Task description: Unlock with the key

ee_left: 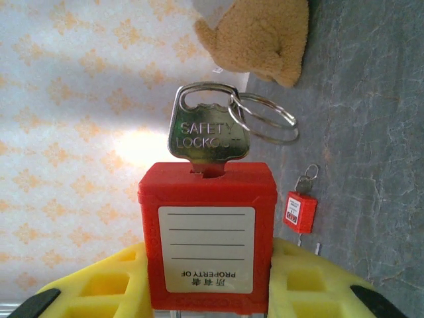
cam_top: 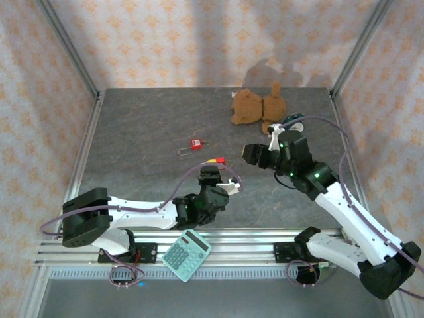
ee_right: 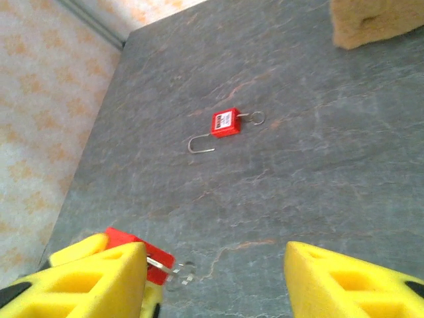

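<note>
Currently: lock (ee_left: pixel 207 238), red, clamped by its body between the yellow fingers (ee_left: pixel 99 288) of the left gripper (cam_top: pixel 212 176), over the table's (cam_top: pixel 146 119) near middle. Key (ee_left: pixel 207 132) sits in its keyway, long axis in line with the body, bow and ring projecting away from those fingers. Right gripper (ee_right: pixel 213 257) is the nearer free arm, fingers wide apart, empty. The key lies low-left of its gap, just beside its left finger, not between the two. Shackle cut off; blade hidden inside the body. Second lock (ee_right: pixel 225 122) lies well apart.

Overhead, near wrist views; shared loose padlock (cam_top: pixel 195 144)
</note>
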`<action>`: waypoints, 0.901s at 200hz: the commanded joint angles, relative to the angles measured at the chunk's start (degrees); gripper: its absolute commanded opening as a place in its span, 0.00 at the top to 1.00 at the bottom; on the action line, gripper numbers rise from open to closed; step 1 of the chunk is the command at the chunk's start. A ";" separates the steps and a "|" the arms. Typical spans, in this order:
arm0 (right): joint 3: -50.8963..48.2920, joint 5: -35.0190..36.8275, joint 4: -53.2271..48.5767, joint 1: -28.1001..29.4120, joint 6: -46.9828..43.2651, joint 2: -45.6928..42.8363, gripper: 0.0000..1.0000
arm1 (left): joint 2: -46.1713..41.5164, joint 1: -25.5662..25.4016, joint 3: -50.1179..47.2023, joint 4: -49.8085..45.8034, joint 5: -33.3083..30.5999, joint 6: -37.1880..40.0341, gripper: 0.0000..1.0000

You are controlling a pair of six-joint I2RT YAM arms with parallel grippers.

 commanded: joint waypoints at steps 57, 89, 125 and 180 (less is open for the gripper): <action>4.65 -8.74 -6.53 -0.19 -5.53 5.71 0.44 | 2.81 -1.06 -3.20 12.73 -4.01 8.55 0.69; 4.64 -9.41 -8.24 0.15 -6.31 7.85 0.44 | 2.88 -1.22 -3.86 13.11 -3.88 8.63 0.69; 4.68 -9.41 -7.25 0.60 -5.65 8.91 0.44 | 2.52 -1.60 -3.70 12.62 -3.48 8.32 0.69; 4.81 -11.12 -7.01 1.55 -6.31 10.08 0.44 | 2.61 -2.05 -3.41 11.80 -3.75 7.69 0.69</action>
